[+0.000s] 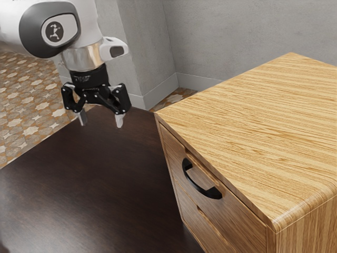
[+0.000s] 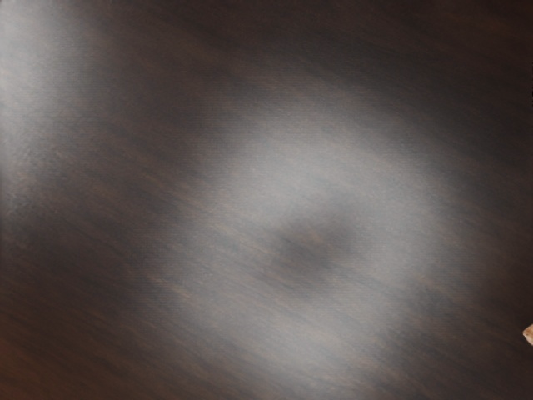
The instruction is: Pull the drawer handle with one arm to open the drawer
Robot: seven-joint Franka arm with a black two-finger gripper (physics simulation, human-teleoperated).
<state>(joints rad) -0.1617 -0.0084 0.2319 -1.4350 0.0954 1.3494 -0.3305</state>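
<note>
Hand (image 1: 100, 119) pointing down above dark table (image 1: 79, 195), fingers spread wide, well apart from drawer handle (image 1: 200, 182)

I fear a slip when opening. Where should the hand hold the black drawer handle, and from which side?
Probably the middle of the black handle, where the bar stands off the drawer front. Bring the open hand from the front face's side, one finger above the bar, one below.

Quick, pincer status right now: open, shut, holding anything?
Pincer: open, holding nothing, above the dark table, well apart from the drawer handle.
</note>
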